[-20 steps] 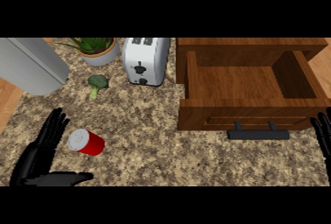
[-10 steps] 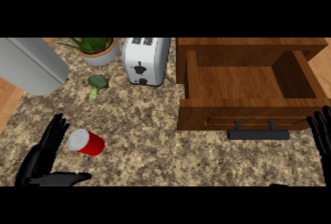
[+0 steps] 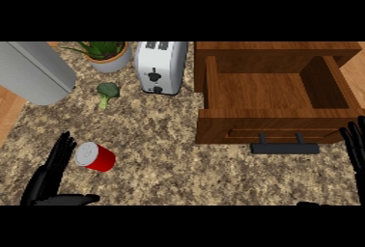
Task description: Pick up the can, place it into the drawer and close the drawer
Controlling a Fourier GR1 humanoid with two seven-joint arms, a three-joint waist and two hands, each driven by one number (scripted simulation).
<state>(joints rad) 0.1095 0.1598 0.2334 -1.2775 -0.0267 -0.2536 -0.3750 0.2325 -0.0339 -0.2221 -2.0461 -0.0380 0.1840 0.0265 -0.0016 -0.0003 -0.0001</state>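
The red can (image 3: 96, 156) is standing upright on the speckled worktop (image 3: 171, 166), just beside the left hand (image 3: 49, 177), which is holding its fingers straight and open. The wooden drawer (image 3: 235, 120) is standing open, well apart. The right hand (image 3: 354, 144) is resting open at the right edge.

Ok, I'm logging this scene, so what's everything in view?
can: 1, red, silver end, upright, lower left
drawer: 1, brown wood, open, upper right
handle: 1, black, drawer's front
toaster: 1, silver, top centre
potted plant: 1, green, grey pot, left of toaster
broccoli: 1, green, below the plant
metal object: 1, grey, top left
counter: 1, speckled brown, under everything
left robot hand: 1, black, open, left of can
right robot hand: 1, black, open, right edge
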